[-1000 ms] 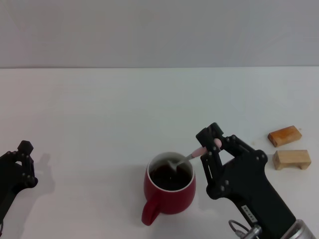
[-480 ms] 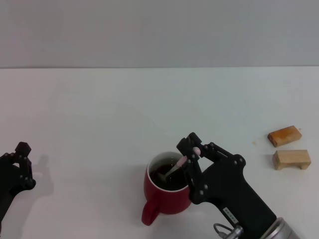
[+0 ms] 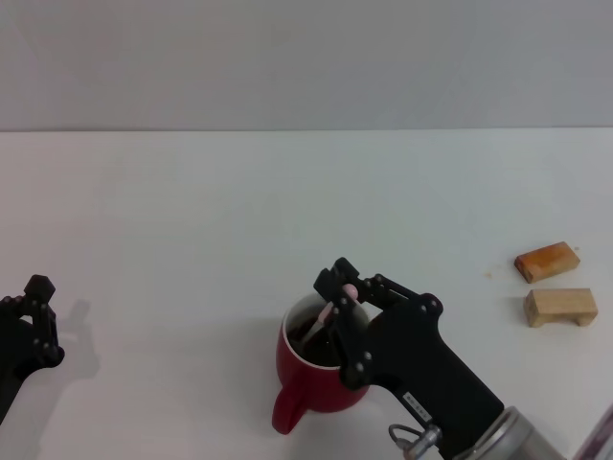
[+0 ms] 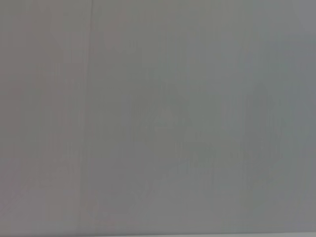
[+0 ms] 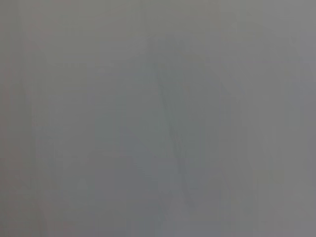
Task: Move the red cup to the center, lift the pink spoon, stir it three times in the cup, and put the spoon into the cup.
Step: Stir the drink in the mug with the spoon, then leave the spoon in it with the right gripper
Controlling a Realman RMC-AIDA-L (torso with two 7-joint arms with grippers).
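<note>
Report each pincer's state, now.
Left pincer: parked at the table's left edge, shut and empty.
Right pincer: shut on the pink spoon over the red cup.

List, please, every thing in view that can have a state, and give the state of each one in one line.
red cup: upright on the table, dark liquid inside, handle toward the robot.
pink spoon: held by its pink end, tilted, lower end inside the cup.
right gripper: shut on the spoon, above the cup's rim.
left gripper: idle at the table's left edge, holding nothing.
two wooden blocks: lying apart, far right.
</note>
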